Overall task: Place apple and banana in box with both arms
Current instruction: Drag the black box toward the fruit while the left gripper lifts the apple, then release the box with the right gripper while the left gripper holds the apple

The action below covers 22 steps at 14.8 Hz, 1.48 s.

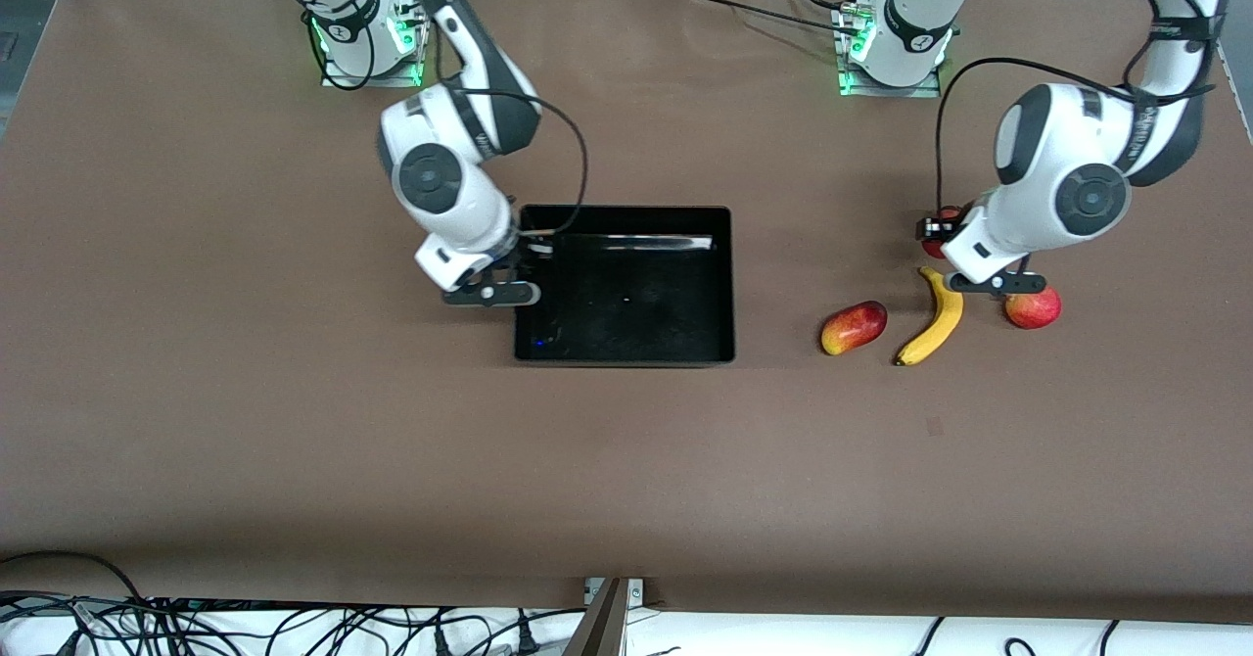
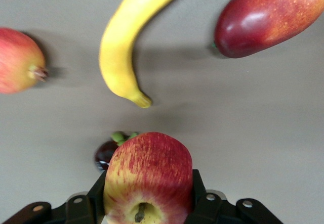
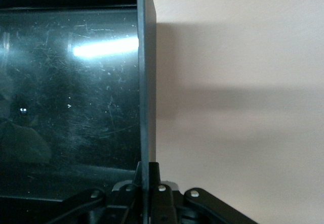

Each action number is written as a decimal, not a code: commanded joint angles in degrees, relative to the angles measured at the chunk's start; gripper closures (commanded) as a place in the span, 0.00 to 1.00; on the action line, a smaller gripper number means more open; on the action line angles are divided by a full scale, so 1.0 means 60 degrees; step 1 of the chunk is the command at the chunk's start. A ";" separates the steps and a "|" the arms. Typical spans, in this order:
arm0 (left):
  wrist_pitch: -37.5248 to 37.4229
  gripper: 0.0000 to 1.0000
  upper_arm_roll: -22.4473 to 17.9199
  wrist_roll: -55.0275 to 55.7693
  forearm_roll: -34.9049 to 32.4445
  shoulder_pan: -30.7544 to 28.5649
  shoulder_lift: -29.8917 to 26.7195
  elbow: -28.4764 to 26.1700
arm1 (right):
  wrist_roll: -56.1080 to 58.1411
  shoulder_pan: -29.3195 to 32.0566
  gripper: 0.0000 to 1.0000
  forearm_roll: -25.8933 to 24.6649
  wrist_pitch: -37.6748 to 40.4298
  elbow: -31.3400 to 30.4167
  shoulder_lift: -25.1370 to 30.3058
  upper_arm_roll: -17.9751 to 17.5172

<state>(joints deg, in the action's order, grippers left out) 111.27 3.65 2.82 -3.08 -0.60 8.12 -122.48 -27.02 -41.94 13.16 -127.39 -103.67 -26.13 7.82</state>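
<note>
Left gripper [image 2: 147,204]: jaws clamped on the apple [image 2: 148,181], right of frame, over the worktop [image 1: 626,460].
Right gripper [image 3: 147,193]: jaws pinching the box [image 1: 722,284] wall.
Banana [image 1: 935,320]: on worktop, lengthwise up-frame, beside left gripper.
Box: frame centre, well apart from the apple.

Between my black left gripper's [image 2: 148,211] fingers sits a small round apple [image 2: 148,181], red-streaked over yellow, above a bright yellow curved banana [image 2: 127,41], while my black right gripper [image 3: 148,196] pinches the glossy black plastic box's [image 3: 143,82] wall.
</note>
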 commanded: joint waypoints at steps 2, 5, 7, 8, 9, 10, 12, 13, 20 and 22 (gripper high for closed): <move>-0.1986 0.88 0.0094 -0.0864 -0.0161 -0.0193 0.0256 0.1979 | -0.0828 -0.0788 1.00 0.0223 -0.0739 0.0257 -0.0537 0.0132; -0.2753 0.87 0.0123 -0.1100 -0.0074 -0.0091 0.0564 0.2804 | -0.0959 -0.1241 1.00 0.0238 -0.1149 0.0257 -0.0742 0.0118; -0.2753 0.87 0.0182 -0.1041 0.0029 0.0143 0.0565 0.2893 | -0.1238 -0.1607 1.00 0.0237 -0.1515 0.0358 -0.0990 0.0118; -0.2739 0.86 0.0211 -0.1041 0.0175 0.0202 0.0579 0.2908 | -0.1384 -0.1841 1.00 0.0252 -0.1575 0.0490 -0.1166 0.0132; -0.2724 0.86 0.0211 -0.1041 0.0626 0.0304 0.0594 0.2922 | -0.1646 -0.1974 1.00 0.0238 -0.1575 0.0665 -0.1284 0.0132; -0.2695 0.85 0.0211 -0.1012 0.1181 0.0392 0.0594 0.2922 | -0.1866 -0.2120 1.00 0.0179 -0.1575 0.0812 -0.1415 0.0132; -0.2665 0.86 0.0211 -0.0619 0.1757 0.0713 0.0609 0.2908 | -0.1883 -0.2151 1.00 0.0179 -0.1575 0.0857 -0.1446 0.0132; -0.2578 0.86 0.0211 -0.0137 0.1758 0.1121 0.0681 0.2908 | -0.1869 -0.2151 1.00 0.0164 -0.1575 0.0857 -0.1446 0.0132; -0.0911 0.89 0.0226 0.3279 0.1802 0.3569 0.1107 0.2046 | -0.1387 -0.1975 0.00 0.0135 0.0615 0.1923 -0.0642 0.1387; 0.0316 0.90 0.0226 0.3529 0.1802 0.3835 0.1107 0.1242 | -0.0118 -0.1874 0.00 0.0281 0.2095 0.2510 -0.0276 0.2397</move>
<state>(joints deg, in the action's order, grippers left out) 107.29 5.77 22.71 6.78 21.25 15.69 -110.15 -34.40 -54.11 13.21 -123.19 -91.65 -30.78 17.27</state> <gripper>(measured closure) 0.352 0.286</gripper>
